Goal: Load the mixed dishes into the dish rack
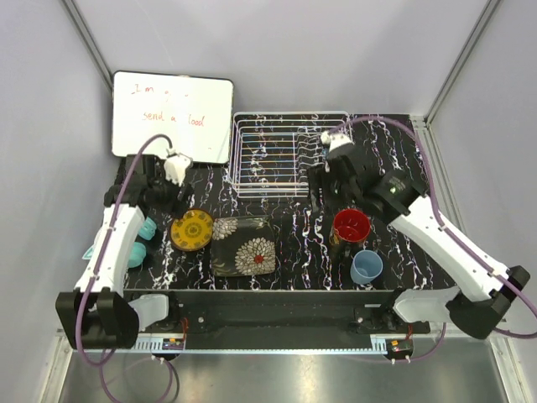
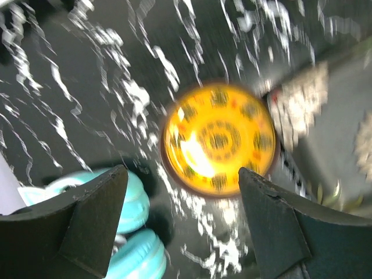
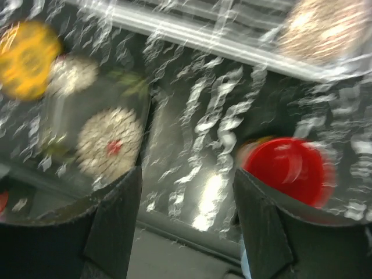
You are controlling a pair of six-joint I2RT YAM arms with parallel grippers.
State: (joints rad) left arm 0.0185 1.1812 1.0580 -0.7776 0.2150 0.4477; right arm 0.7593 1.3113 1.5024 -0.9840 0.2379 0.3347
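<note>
The white wire dish rack point(image 1: 289, 155) stands at the back centre. In front of it lie a yellow round plate point(image 1: 191, 229) point(image 2: 220, 138) and a dark rectangular floral plate point(image 1: 243, 245) point(image 3: 104, 133). To the right stand a black mug with a red inside point(image 1: 351, 227) point(image 3: 288, 168) and a light-blue cup point(image 1: 367, 267). My left gripper point(image 1: 172, 201) point(image 2: 183, 174) hangs open and empty well above the yellow plate's far edge. Between the rack and the mug, my right gripper point(image 1: 323, 189) point(image 3: 187, 174) is open and empty over bare table. A blurred beige patterned dish point(image 3: 317, 29) shows behind the rack's bars point(image 3: 203, 35).
A whiteboard point(image 1: 172, 113) with red writing leans at the back left. Teal headphones point(image 1: 147, 239) point(image 2: 125, 232) lie left of the yellow plate, under my left arm. The table has a black marbled top point(image 1: 294, 239), and grey walls close it in on three sides.
</note>
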